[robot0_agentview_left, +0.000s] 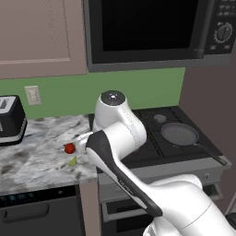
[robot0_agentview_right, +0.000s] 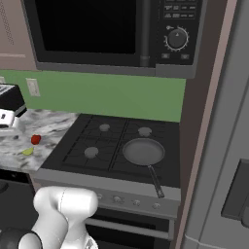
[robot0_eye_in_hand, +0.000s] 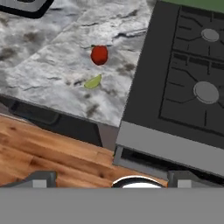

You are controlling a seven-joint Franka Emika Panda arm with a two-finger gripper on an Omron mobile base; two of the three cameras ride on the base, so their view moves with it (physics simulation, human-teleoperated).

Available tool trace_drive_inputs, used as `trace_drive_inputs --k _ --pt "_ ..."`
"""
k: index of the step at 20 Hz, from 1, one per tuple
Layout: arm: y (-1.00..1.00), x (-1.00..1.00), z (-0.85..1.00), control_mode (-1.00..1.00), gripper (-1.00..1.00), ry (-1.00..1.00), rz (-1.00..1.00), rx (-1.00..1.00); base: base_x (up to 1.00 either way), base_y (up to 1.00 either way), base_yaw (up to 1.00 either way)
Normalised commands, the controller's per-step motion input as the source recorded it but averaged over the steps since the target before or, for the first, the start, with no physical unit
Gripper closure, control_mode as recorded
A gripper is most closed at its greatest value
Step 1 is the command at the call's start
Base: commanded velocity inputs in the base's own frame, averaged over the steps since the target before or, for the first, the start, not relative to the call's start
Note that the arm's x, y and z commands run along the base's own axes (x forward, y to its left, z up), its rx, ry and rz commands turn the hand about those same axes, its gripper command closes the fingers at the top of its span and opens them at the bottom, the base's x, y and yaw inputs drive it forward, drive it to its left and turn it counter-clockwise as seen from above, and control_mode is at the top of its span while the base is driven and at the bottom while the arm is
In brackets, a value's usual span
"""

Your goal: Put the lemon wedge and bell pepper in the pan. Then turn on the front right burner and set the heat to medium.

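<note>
Pincer (robot0_eye_in_hand: 107, 177) spread wide, gripping nothing, hanging above floor and stove front. Bell pepper (robot0_eye_in_hand: 99, 55) and lemon wedge (robot0_eye_in_hand: 92, 82) just apart on marble surface (robot0_eye_in_hand: 52, 65), near its front right corner. Pan (robot0_agentview_right: 143, 151) resting on front right burner.

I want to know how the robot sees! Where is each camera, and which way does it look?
Left base view: behind the arm's left, looking forward and down at the marble counter and stove; the white arm crosses it.
Right base view: behind the arm's right, facing the stove and pan; the arm's white base shows lower left.
Hand view: on the hand, looking down at the bell pepper and lemon wedge.
All three share pepper, wedge and counter.
</note>
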Motion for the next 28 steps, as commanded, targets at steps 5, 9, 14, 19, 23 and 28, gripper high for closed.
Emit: trace_drive_inputs --k 5,9,14,19,23,28 --pt "0.04 0.00 0.00 -1.00 -1.00 -0.01 -0.28 0.03 0.00 0.00 0.00" --pt "0.00 0.02 0.00 -1.00 -1.00 0.00 -0.26 0.10 0.00 0.00 0.00" --pt "0.00 0.12 -0.01 -1.00 -1.00 0.03 -0.17 0.16 0.00 0.00 0.00" --pt "0.00 0.17 -0.03 -1.00 -1.00 0.14 -0.02 0.14 0.00 0.00 0.00" --pt "0.00 0.09 -0.14 -1.00 -1.00 0.22 0.00 0.01 0.00 0.00 0.00" --pt "0.00 0.07 -0.40 -1.00 -1.00 0.15 0.00 -0.01 0.00 0.00 0.00"
